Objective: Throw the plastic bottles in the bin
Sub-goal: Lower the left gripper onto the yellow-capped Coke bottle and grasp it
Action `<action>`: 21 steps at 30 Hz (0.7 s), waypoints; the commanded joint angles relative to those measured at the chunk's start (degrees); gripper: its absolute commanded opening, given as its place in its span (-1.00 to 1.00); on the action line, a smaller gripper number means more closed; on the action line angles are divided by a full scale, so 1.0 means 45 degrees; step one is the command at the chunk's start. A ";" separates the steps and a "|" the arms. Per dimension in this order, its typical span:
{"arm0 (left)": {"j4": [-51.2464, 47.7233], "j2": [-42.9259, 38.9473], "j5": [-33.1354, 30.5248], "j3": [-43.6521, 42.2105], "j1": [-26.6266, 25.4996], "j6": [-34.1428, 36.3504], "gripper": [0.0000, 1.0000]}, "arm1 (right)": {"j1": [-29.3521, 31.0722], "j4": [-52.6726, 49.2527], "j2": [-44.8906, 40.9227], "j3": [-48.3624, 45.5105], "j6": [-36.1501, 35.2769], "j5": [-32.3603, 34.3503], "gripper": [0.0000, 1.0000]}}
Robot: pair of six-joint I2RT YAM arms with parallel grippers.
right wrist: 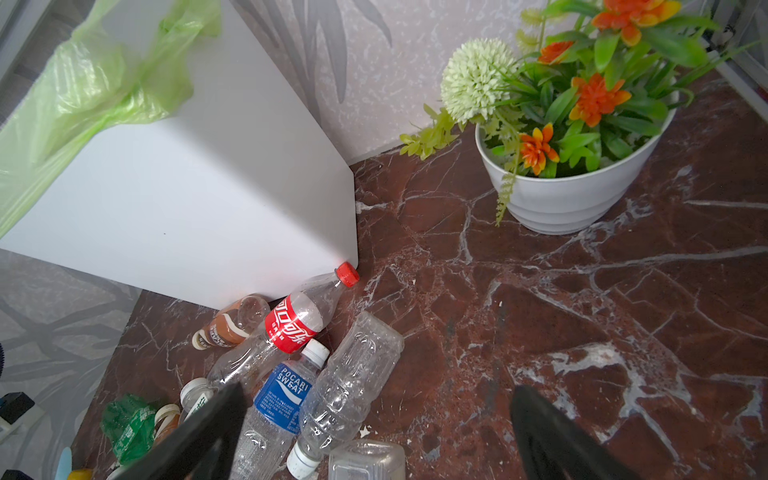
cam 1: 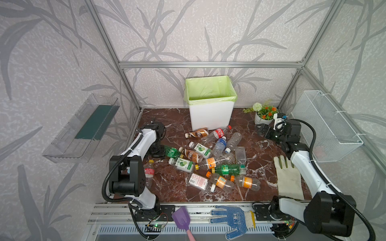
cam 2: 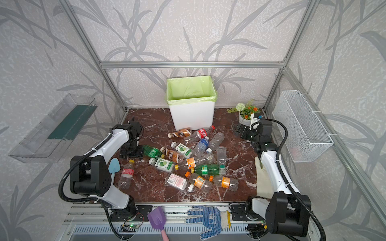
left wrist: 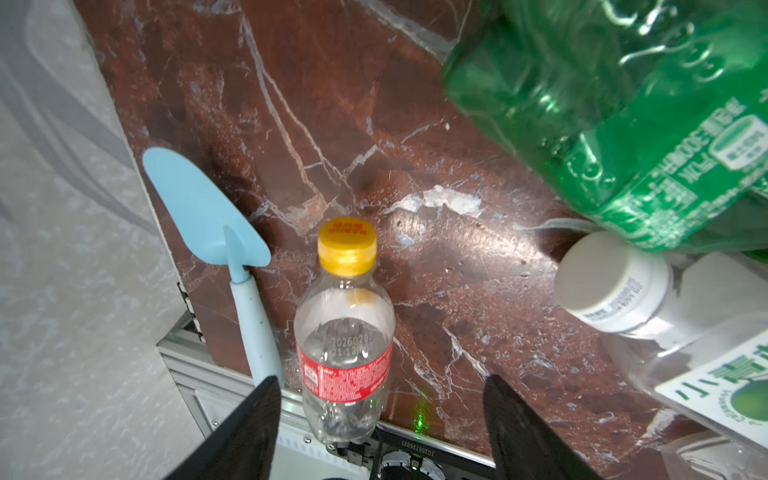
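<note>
Red-brown marble is covering the table (cam 1: 167,187), and the plastic bottles (cam 1: 211,162) are lying on it in a loose heap in front of the bin (cam 1: 211,116). The bin is standing at the back wall with its light green liner folded over the rim.

In the right wrist view the Coca-Cola bottle (right wrist: 291,324), clear with a red cap, is showing its red label with the brand in white Chinese script, and its cap is lying close to the corner of the bin. Just beside it the Pocari Sweat bottle (right wrist: 282,390) is showing the words POCARI SWEAT on a blue label. The brown-label bottle (right wrist: 226,328) is lying against the bin wall, with writing too small to read. The right gripper (right wrist: 378,388) is hanging over bare table near the white flower pot (right wrist: 573,199), with its jaws standing wide apart and holding nothing.

The left gripper (left wrist: 382,378) is hovering low at the left edge of the heap, just beside the green bottle (left wrist: 623,124), whose label is carrying small white Chinese print. Its jaws are standing apart with nothing gripped between them. Apart from the heap the yellow-cap bottle (left wrist: 345,332) is lying with a red label, and the stamp 20260207 21:12 is showing on its shoulder. A light blue shovel (left wrist: 208,208) is lying beside it.
</note>
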 commanded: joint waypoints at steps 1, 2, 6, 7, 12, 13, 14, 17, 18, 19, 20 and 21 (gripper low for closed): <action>-0.0699 -0.0715 -0.0195 0.0105 0.0001 -0.1072 0.61 | -0.0074 0.0643 0.0150 -0.0440 0.0138 -0.0257 0.98; -0.0766 -0.0666 -0.0191 -0.0010 0.0002 -0.1427 0.62 | -0.0075 0.0745 0.0195 -0.0540 0.0148 -0.0312 0.98; -0.0432 -0.0493 0.0607 -0.0591 -0.0326 -0.3269 0.64 | -0.0228 0.1363 0.0457 -0.0806 0.0376 -0.0667 0.98; -0.0140 -0.0658 0.0569 -0.0864 -0.0457 -0.3762 0.65 | -0.0289 0.1504 0.0568 -0.0837 0.0487 -0.0839 0.98; 0.1031 -0.2221 0.0011 -0.2790 -0.0472 -0.5725 0.67 | -0.0351 0.1938 0.0898 -0.0904 0.0628 -0.1155 0.98; 0.1087 -0.2505 -0.0220 -0.3138 -0.0496 -0.6036 0.66 | -0.0332 0.1954 0.0882 -0.0924 0.0627 -0.1052 0.98; 0.1093 -0.2722 -0.0601 -0.3414 -0.0482 -0.6235 0.66 | -0.0293 0.1956 0.0889 -0.0963 0.0607 -0.0976 0.98; 0.1001 -0.3347 -0.1889 -0.3764 -0.0491 -0.6716 0.69 | -0.0166 0.1910 0.0976 -0.0963 0.0510 -0.0982 0.98; 0.1053 -0.3536 -0.2080 -0.3842 -0.0492 -0.6803 0.70 | -0.0141 0.1905 0.0996 -0.0996 0.0510 -0.0987 0.98; 0.1249 -0.3728 -0.2130 -0.3959 -0.0492 -0.6789 0.72 | -0.0144 0.1895 0.0987 -0.1018 0.0512 -0.0982 0.98; 0.1613 -0.3832 -0.2007 -0.4192 -0.0493 -0.6598 0.72 | -0.0156 0.1902 0.0994 -0.1039 0.0509 -0.0962 0.99; 0.1914 -0.3863 -0.1907 -0.4449 -0.0492 -0.6482 0.72 | -0.0155 0.1856 0.0996 -0.1040 0.0522 -0.0962 0.98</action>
